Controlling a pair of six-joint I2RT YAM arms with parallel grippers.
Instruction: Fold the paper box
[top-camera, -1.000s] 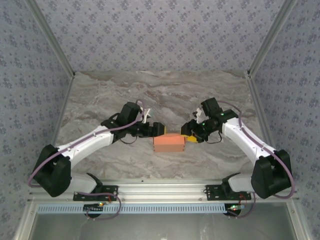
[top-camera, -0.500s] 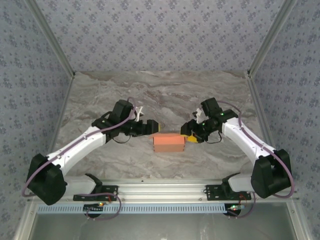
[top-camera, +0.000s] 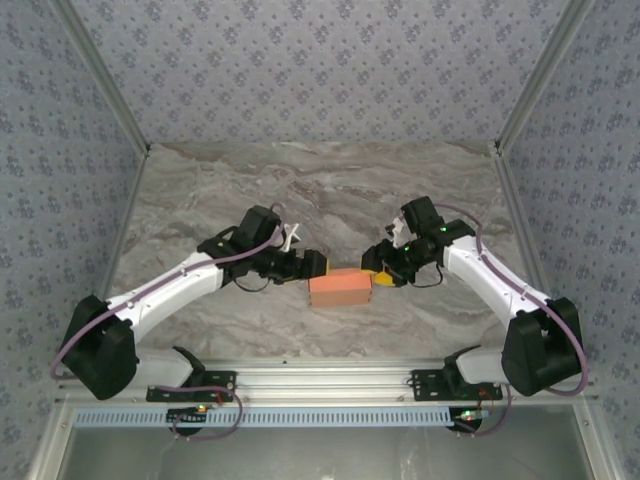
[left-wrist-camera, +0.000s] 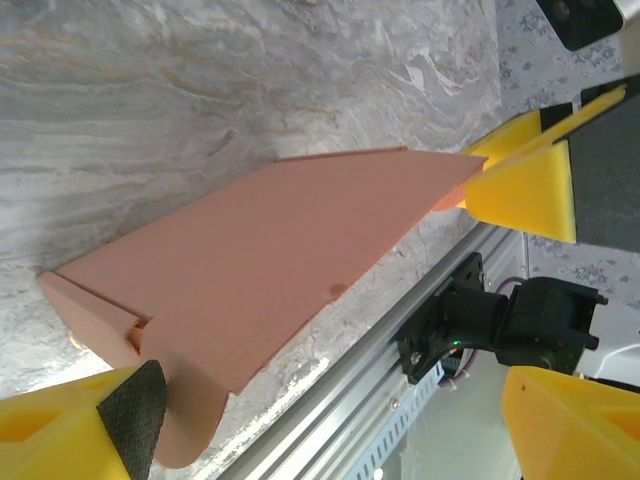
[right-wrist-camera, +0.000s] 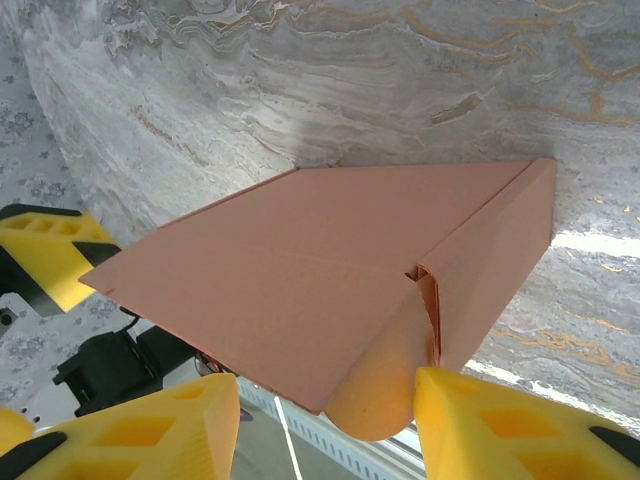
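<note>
The paper box (top-camera: 340, 287) is a partly folded salmon-orange box with raised sides, lying on the marble table (top-camera: 320, 190) between my two arms. My left gripper (top-camera: 312, 265) is at its left end and stands open: in the left wrist view one black-padded finger (left-wrist-camera: 130, 410) is beside the box's (left-wrist-camera: 260, 260) rounded end flap, and the other finger (left-wrist-camera: 575, 420) is far off. My right gripper (top-camera: 378, 268) is at the right end, open, its yellow fingers (right-wrist-camera: 520, 430) either side of the box's (right-wrist-camera: 300, 260) rounded flap (right-wrist-camera: 385, 385). One finger is against the box corner.
An aluminium rail (top-camera: 320, 380) with both arm bases runs along the near table edge, in front of the box. Patterned walls (top-camera: 320, 70) enclose the table on three sides. Each gripper's yellow fingers also show in the other's wrist view.
My left arm drew back to the left, away from the box, then came back to its left end. The right arm and the box have hardly moved.
</note>
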